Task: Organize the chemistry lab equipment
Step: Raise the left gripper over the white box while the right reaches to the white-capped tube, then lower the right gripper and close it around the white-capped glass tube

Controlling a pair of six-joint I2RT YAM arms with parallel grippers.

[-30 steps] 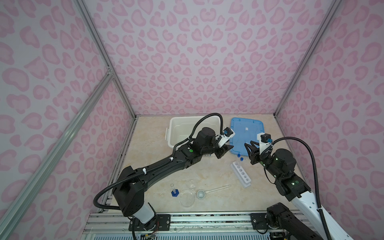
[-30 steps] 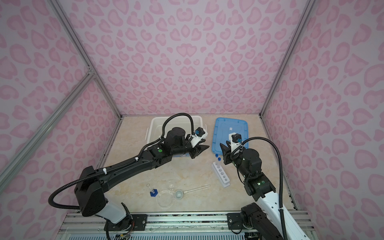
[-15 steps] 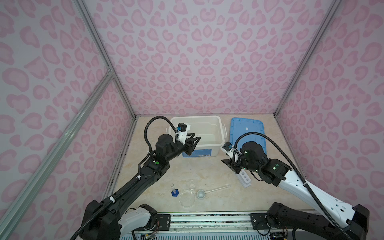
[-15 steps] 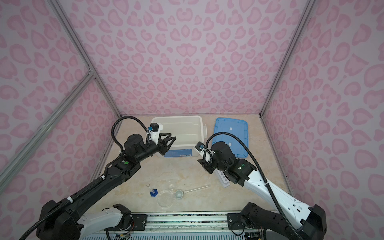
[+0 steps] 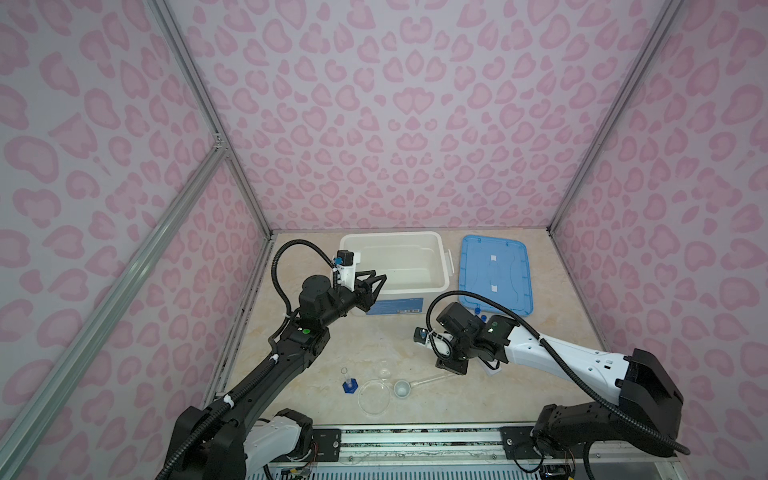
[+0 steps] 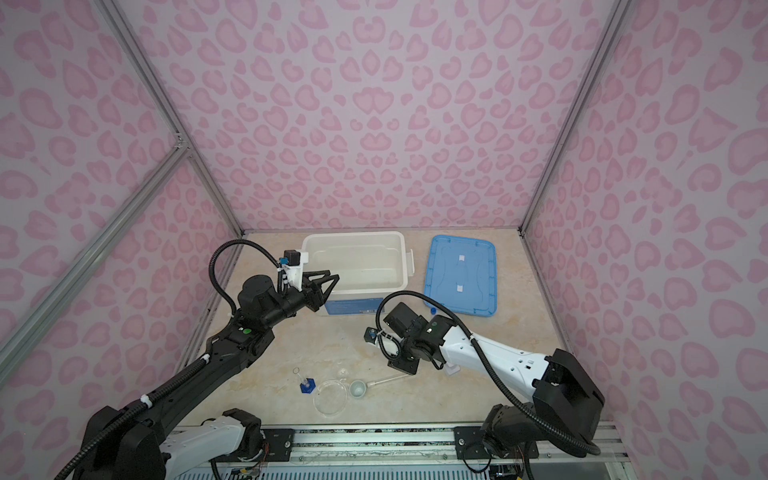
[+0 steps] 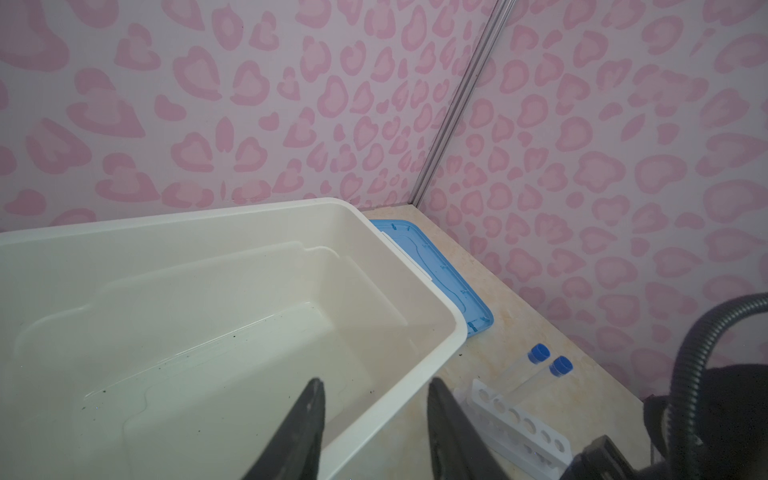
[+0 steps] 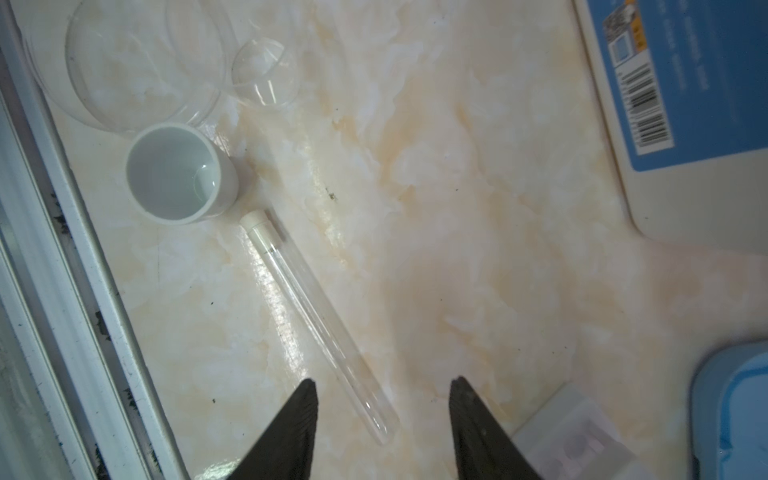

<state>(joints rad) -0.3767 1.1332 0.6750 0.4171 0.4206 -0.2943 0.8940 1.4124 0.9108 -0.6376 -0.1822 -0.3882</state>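
A clear test tube (image 8: 316,324) with a pale cap lies flat on the table near the front. My right gripper (image 8: 383,382) hangs open just above it, its jaws either side of the tube's round end, not touching. In a top view the right gripper (image 5: 451,369) points down at that tube (image 5: 430,379). A small white cup (image 8: 178,178), a clear round dish (image 8: 137,62) and a small clear cup (image 8: 266,72) sit by the cap. A blue-based cylinder (image 5: 348,384) stands left of them. My left gripper (image 7: 374,382) is open and empty over the bin's rim.
The white bin (image 5: 395,237) stands empty at the back, the blue lid (image 5: 494,274) flat to its right. Two blue-capped tubes (image 7: 539,354) lie by the white rack (image 7: 519,424), which my right arm mostly hides in both top views. A metal rail (image 8: 54,291) edges the table's front.
My right arm has swung from beside the lid to the front, over the lying tube, and its jaws have widened. My left arm has drawn back to the bin's front left corner.
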